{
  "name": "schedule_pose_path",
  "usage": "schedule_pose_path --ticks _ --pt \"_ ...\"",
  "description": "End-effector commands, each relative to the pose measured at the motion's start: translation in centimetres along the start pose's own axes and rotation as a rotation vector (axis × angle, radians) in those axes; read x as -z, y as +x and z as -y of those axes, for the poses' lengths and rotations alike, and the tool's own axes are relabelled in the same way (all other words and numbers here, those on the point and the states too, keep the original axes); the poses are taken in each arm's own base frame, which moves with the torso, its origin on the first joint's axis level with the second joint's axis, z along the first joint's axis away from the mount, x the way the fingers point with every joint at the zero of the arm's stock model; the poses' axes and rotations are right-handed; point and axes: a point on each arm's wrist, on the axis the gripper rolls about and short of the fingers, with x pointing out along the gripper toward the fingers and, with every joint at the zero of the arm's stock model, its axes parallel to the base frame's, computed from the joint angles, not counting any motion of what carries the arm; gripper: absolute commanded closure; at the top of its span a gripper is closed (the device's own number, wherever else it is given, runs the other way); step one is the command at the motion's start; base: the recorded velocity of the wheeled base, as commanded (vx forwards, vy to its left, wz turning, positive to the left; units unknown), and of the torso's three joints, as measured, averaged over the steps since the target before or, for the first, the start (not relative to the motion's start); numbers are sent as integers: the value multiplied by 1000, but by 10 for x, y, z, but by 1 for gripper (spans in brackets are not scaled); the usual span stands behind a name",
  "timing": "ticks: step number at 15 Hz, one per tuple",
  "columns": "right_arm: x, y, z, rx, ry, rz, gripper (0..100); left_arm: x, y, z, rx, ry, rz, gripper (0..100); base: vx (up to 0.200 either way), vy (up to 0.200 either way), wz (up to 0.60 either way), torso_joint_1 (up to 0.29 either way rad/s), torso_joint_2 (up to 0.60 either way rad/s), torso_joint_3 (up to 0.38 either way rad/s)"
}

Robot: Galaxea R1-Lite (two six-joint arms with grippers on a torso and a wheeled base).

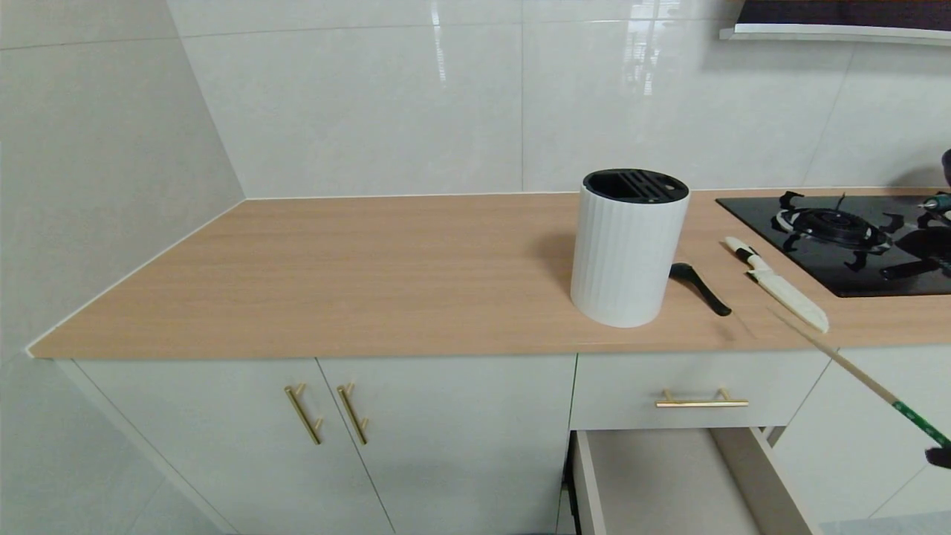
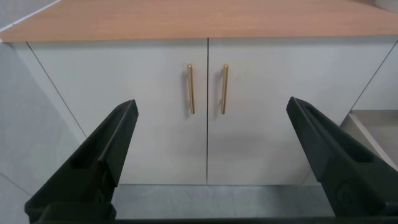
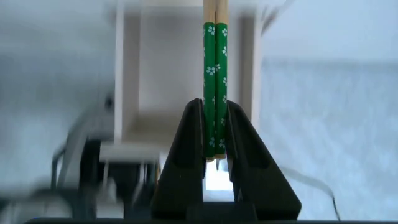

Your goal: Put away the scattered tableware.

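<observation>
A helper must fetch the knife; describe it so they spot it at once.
On the wooden counter, look between the white ribbed holder and the black stove. Two utensils lie there. The knife is the white one nearer the stove, unlike the black spoon by the holder.

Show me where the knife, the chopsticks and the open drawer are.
knife (image 1: 780, 286), head view, on the white blade.
chopsticks (image 3: 216, 78), right wrist view, on the green patterned end.
open drawer (image 1: 654, 483), head view, on its bare floor.
</observation>
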Motion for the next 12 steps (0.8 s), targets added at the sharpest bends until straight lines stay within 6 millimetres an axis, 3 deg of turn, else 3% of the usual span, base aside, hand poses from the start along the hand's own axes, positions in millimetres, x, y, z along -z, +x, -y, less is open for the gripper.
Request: schedule_pose_path --ticks 1,4,7,10,12 --pt "28 -11 -2 -53 -45 -29 100 0 0 0 0 0 0 0 0 0 0 0 0 0" --pt "43 19 -11 -144 -100 -216 100 0 0 0 -2 0 0 0 0 0 0 0 0 0" --pt "43 50 -19 -246 -95 -362 100 0 0 0 -2 0 0 0 0 0 0 0 0 0" --pt "41 82 -27 -241 -103 -543 100 0 0 0 0 0 0 0 0 0 0 0 0 0" --pt "38 95 -31 -238 -89 -560 100 0 0 0 0 0 0 0 0 0 0 0 0 0"
